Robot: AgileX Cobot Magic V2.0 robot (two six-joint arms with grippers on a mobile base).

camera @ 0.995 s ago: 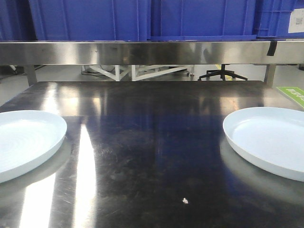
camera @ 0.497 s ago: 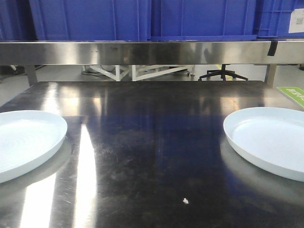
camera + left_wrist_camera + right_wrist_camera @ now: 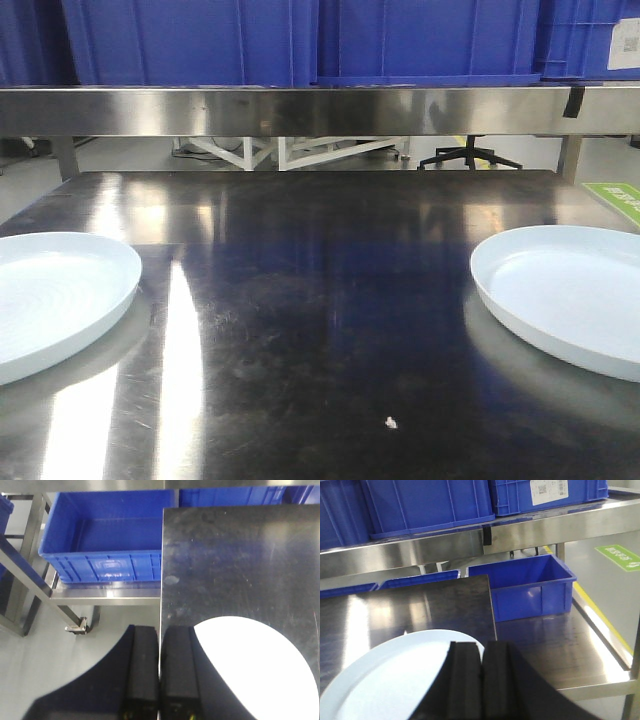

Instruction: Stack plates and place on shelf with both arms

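Note:
Two white plates lie on the dark steel table [image 3: 320, 300]. One plate [image 3: 50, 295] is at the left edge and the other at the right edge. The steel shelf [image 3: 320, 110] runs across the back, above the table. Neither gripper shows in the front view. In the left wrist view my left gripper [image 3: 160, 628] is shut and empty over the table's left edge, just left of the plate [image 3: 250, 670]. In the right wrist view my right gripper [image 3: 481, 644] is shut and empty above the right rim of the plate [image 3: 395, 680].
Blue crates [image 3: 200, 40] fill the top of the shelf. Another blue crate [image 3: 107, 540] sits on a low rack left of the table, and one [image 3: 525, 585] on a low steel surface to its right. A small white crumb [image 3: 390, 423] lies near the front.

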